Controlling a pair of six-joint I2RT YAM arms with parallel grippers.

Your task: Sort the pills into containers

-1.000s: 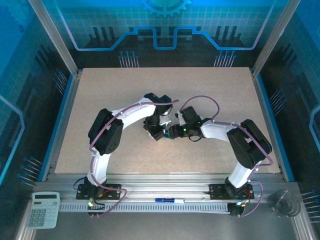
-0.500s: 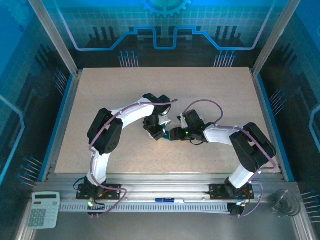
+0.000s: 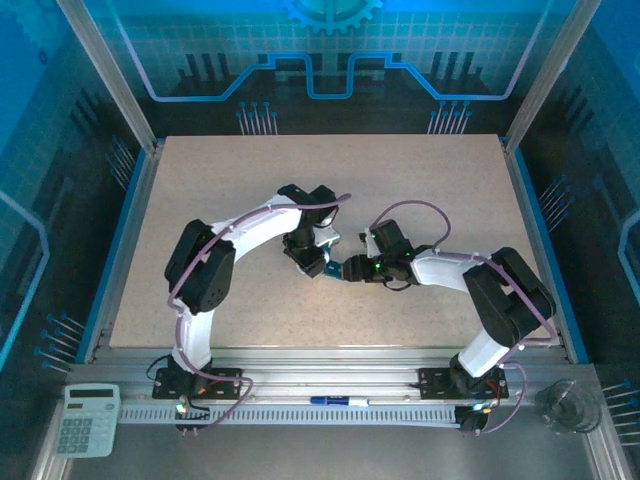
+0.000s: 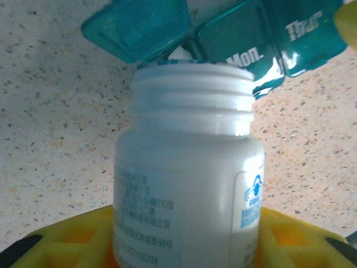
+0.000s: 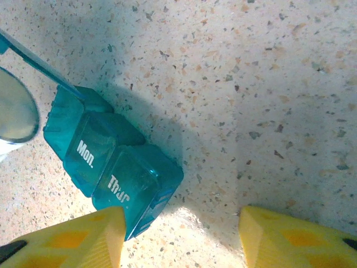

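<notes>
On the tabletop [image 3: 450,190], the left end effector [image 4: 184,240] pinches the white bottle [image 4: 184,167], its mouth at the pill box [image 4: 245,50] across the frame's top (one lid [image 4: 136,25] up). Tip gently, so that just one pill [image 4: 179,54] drops. The right end effector [image 5: 181,240] stands spread beside the box.

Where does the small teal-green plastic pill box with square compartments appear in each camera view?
Top external: the teal-green pill box is a tiny patch near the picture's middle.
Left wrist: along the top edge, behind the mouth of the white plastic bottle.
Right wrist: lower left, lying diagonally.
Shared landmark: the white "Mon." label, readable in both wrist views.
</notes>
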